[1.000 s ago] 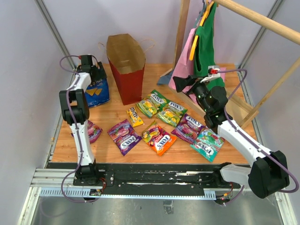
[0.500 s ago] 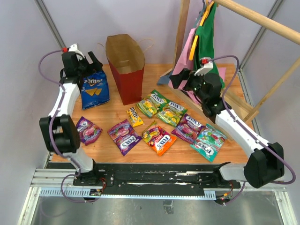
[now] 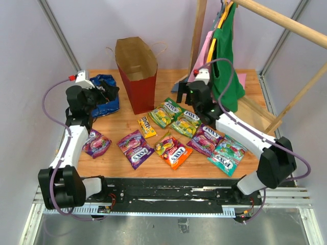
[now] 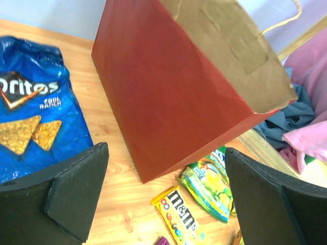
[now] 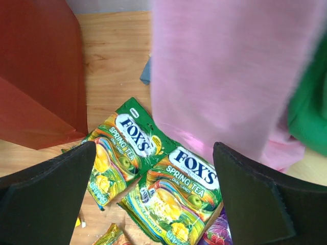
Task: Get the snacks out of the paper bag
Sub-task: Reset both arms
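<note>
The dark red paper bag [image 3: 137,76] stands upright and open at the back of the table; it also shows in the left wrist view [image 4: 179,87]. Several snack packets lie on the table in front of it: a blue Doritos bag [image 3: 103,102], a yellow M&M's packet [image 3: 147,126], two green Fox's packets [image 5: 127,145] and purple, orange and teal ones. My left gripper [image 3: 109,94] is open and empty above the Doritos bag [image 4: 30,117], left of the paper bag. My right gripper [image 3: 187,95] is open and empty above the green packets, right of the bag.
A wooden rack [image 3: 286,25] at the back right carries pink [image 5: 225,76] and green [image 3: 227,61] garments that hang close to my right gripper. A purple packet [image 3: 96,143] lies near the table's left edge.
My left arm has moved up above the Doritos bag. My right arm has moved down, still close to the garments.
</note>
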